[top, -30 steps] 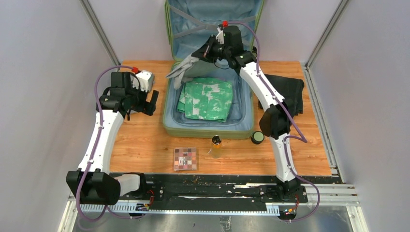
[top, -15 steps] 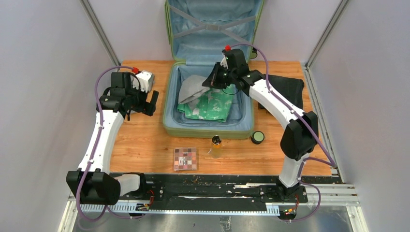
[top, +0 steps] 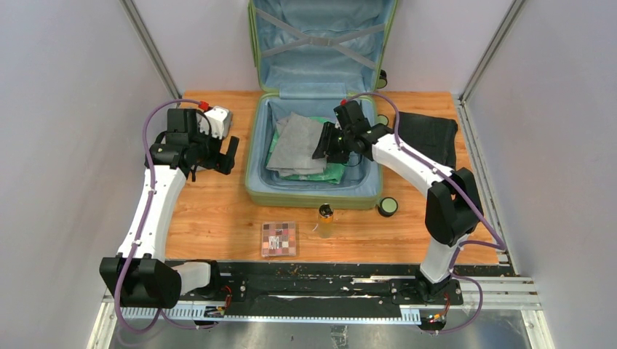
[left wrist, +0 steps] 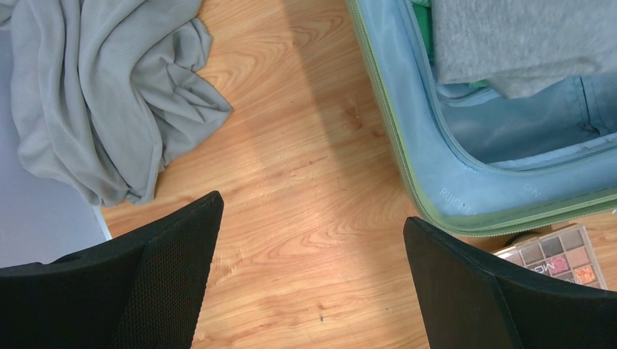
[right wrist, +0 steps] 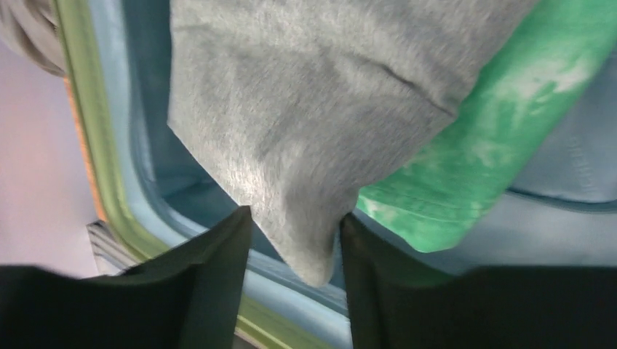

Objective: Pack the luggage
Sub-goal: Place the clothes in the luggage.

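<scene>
- The luggage (top: 313,198) is lying open at the middle of the bench's far edge (top: 218,218), its lid leaning up against the back wall.
- A grey cloth (top: 297,142) is resting in the luggage's left half, covering most of a green cloth (top: 325,173).
- The right end effector (right wrist: 295,240) is hanging low inside the luggage and opening its fingers to let go of a corner of the grey cloth.
- The left end effector (left wrist: 309,276) is hovering over bare wood near the bench's left edge, fingers spread wide and gripping nothing.
- A second, crumpled grey cloth (left wrist: 102,94) is lying below it, towards the far-left corner.
- A black cloth (top: 429,134) is lying by the right edge, just beside the luggage, with the right arm crossing over it.
- A bottle (top: 325,218) and a green-lidded jar (top: 388,206) are standing just beside the luggage's near wall.
- A makeup palette (top: 279,238) is lying near the bench's near edge.
</scene>
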`<state>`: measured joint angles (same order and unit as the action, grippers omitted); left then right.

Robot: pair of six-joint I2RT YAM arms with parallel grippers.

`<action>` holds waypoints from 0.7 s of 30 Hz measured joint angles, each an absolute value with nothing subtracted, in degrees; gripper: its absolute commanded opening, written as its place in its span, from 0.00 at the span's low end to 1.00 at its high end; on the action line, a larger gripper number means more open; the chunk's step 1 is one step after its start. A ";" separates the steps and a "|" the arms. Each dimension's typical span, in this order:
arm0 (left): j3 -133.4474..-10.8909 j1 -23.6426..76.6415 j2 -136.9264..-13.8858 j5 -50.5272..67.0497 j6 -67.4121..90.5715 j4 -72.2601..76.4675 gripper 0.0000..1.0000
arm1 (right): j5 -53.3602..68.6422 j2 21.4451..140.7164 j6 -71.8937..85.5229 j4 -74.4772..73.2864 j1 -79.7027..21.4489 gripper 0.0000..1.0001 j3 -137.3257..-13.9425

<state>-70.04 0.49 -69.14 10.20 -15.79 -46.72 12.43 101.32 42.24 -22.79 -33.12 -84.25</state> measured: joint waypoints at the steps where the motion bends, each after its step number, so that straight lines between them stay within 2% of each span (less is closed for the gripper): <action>1: -70.04 0.49 -69.14 10.20 -15.79 -46.70 1.00 | 11.90 101.32 42.28 -23.55 -33.12 0.66 -84.23; 6: -70.04 0.49 -69.14 10.37 -15.77 -46.72 1.00 | 9.08 101.32 39.22 -29.04 -33.12 0.75 -84.49; 15: -70.06 0.49 -69.38 12.47 -14.83 -46.72 1.00 | 8.69 104.55 34.35 -36.97 -27.97 0.75 -95.04; 21: -70.06 0.49 -69.60 12.91 -14.66 -46.74 1.00 | 12.71 117.38 33.56 -36.34 -23.00 0.72 -109.56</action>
<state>-70.06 0.49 -69.60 12.91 -14.66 -46.74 12.71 117.38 33.56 -36.34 -23.00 -109.56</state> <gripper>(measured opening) 0.999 0.732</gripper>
